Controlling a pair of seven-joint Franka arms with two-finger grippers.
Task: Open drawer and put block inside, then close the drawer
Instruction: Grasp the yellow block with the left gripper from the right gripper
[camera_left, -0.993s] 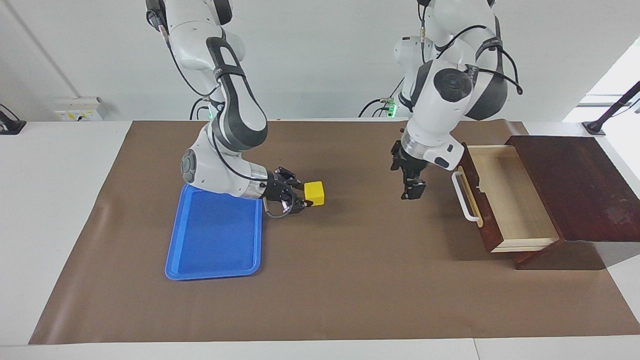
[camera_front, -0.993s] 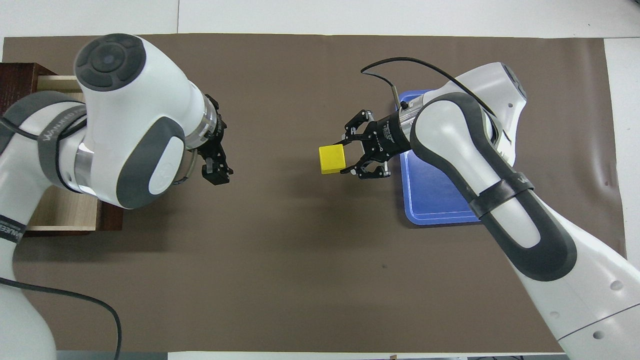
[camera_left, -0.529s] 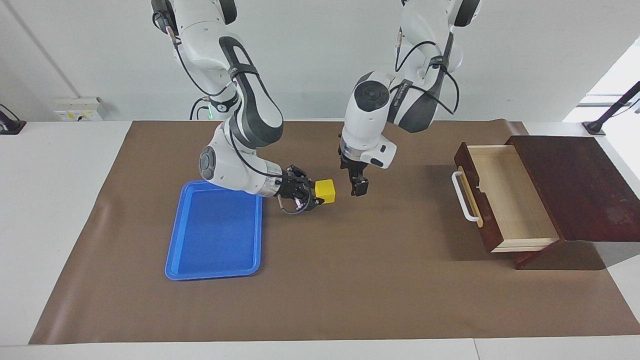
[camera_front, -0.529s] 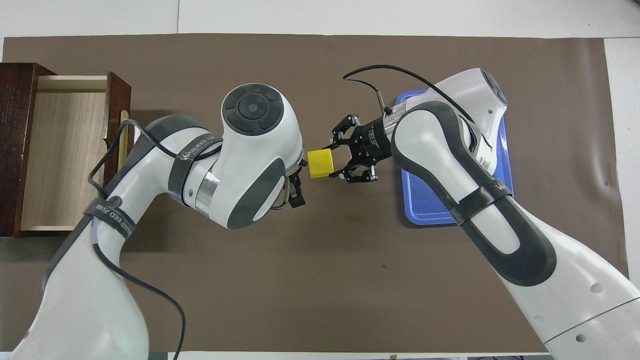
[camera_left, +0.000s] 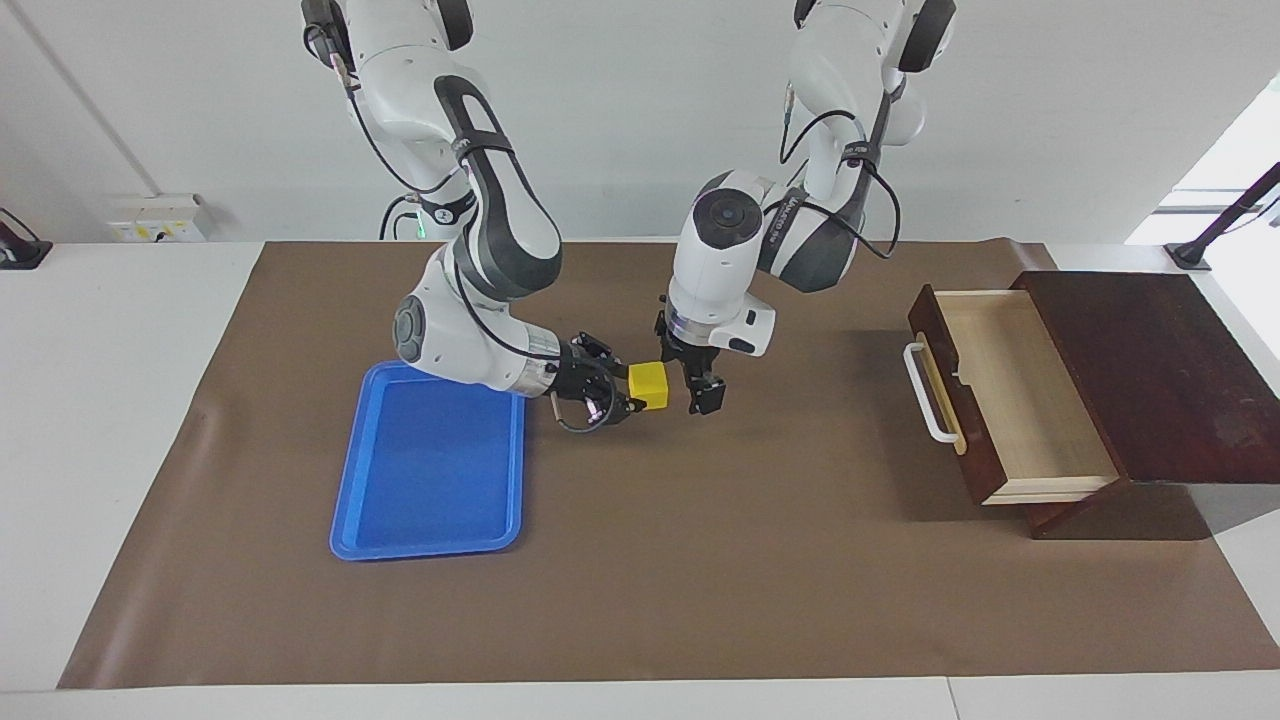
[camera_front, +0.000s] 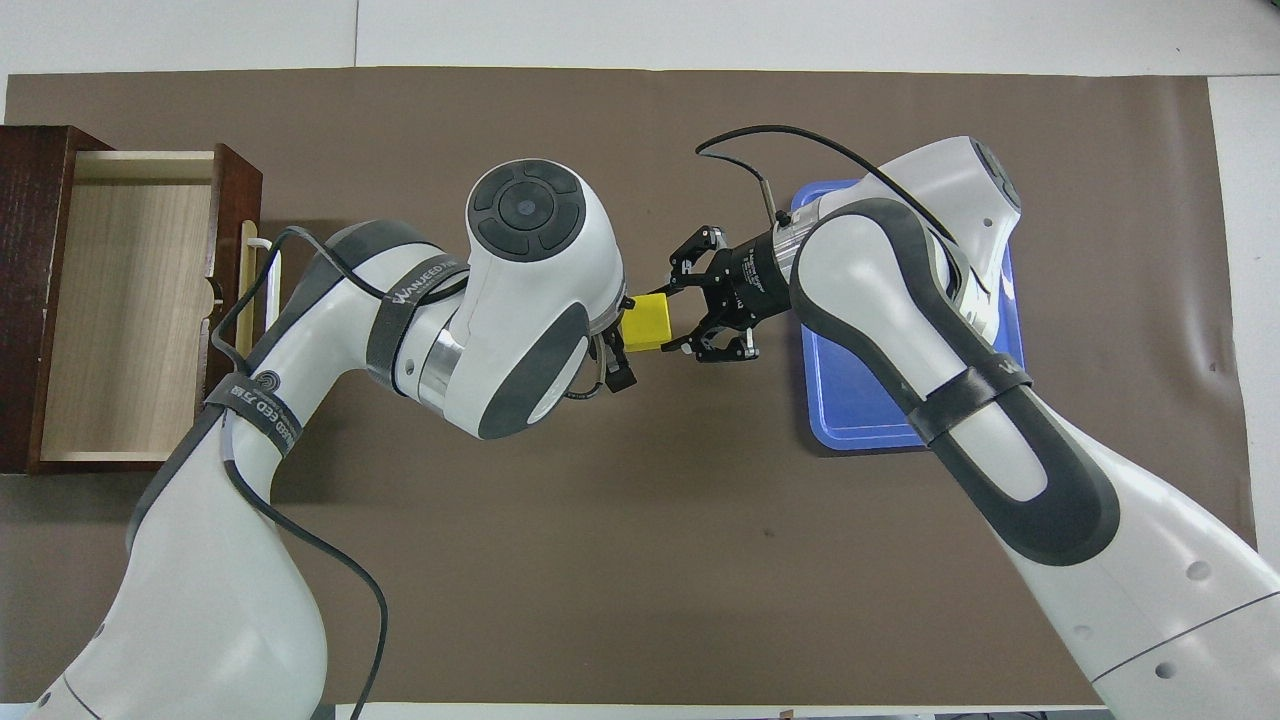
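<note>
From across the worktop: one smooth yellow cube pinched in the right tool above the brown mat, beside one glossy blue tray. The left tool, spread, hangs beside it. One wooden drawer stands open.

From above: cube between both tools.

The block is showing a plain bright yellow, with no markings on its faces. Beside it, toward the right arm's end, the tray is showing a solid glossy blue. The drawer, well apart from the block toward the left arm's end, is showing dark reddish-brown outer wood, a pale light-wood inside and a white handle on a tan strip. The mat under the block is lying flat brown on a white counter. Both arms are showing white shells with grey bands and black ends.
</note>
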